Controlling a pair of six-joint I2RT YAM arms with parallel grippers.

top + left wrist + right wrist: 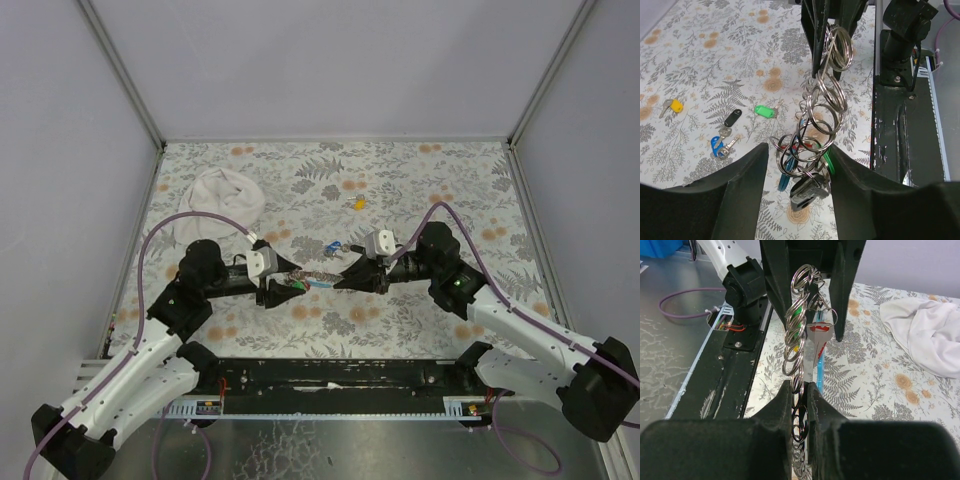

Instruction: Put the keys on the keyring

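Observation:
The keyring (316,280), a chain of linked metal rings with a light-blue piece (819,371) and a red bit (820,328), hangs stretched above the table between both grippers. My left gripper (800,196) has its jaws around the bunched end with a black fob, still closing. My right gripper (800,396) is shut on the chain's other end. In the left wrist view, loose keys lie on the table: yellow (675,105), black (732,118), green (765,111) and blue (716,146). The yellow key (358,203) and blue key (330,246) also show from above.
A white cloth bundle (228,194) lies at the back left, also in the right wrist view (930,335). The black base rail (330,375) runs along the table's near edge. Grey walls enclose the flower-patterned table (450,190).

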